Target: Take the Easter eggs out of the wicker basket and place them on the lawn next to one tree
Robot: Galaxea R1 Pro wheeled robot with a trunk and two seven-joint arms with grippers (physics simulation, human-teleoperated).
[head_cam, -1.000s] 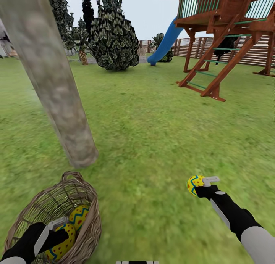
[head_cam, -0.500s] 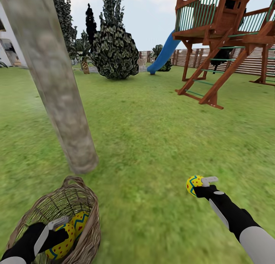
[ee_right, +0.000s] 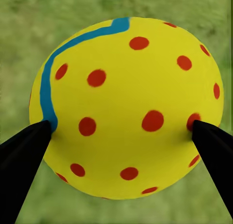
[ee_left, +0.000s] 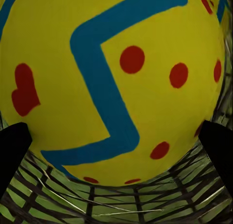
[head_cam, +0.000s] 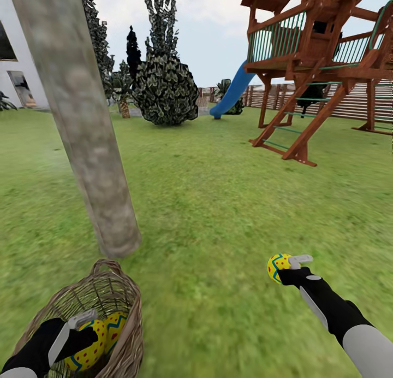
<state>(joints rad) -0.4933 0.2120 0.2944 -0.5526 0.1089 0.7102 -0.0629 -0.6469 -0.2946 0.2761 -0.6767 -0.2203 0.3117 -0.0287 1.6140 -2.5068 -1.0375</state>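
Observation:
The wicker basket (head_cam: 129,307) stands on the lawn (head_cam: 218,203) at the lower left, right by the base of the tree trunk (head_cam: 82,121). My left gripper (head_cam: 87,331) is inside the basket, shut on a yellow Easter egg (head_cam: 87,352); its fingers (ee_left: 12,151) clamp that egg (ee_left: 111,83) over the basket weave (ee_left: 121,199). A second egg (head_cam: 116,322) lies in the basket beside it. My right gripper (head_cam: 287,267) hangs above the grass at the lower right, shut on the third egg (head_cam: 277,266), with its fingertips (ee_right: 29,146) on both sides of that egg (ee_right: 126,107).
A wooden play tower (head_cam: 322,66) with a blue slide (head_cam: 232,94) stands at the back right before a fence. A round dark bush (head_cam: 164,88) and narrow dark cypresses (head_cam: 134,50) stand at the back, and a white building (head_cam: 16,66) at the far left. Open grass lies between trunk and tower.
The camera has moved and the whole view has shifted. The basket sits lower in the picture while the left gripper and its egg stay put. The right gripper still holds its egg.

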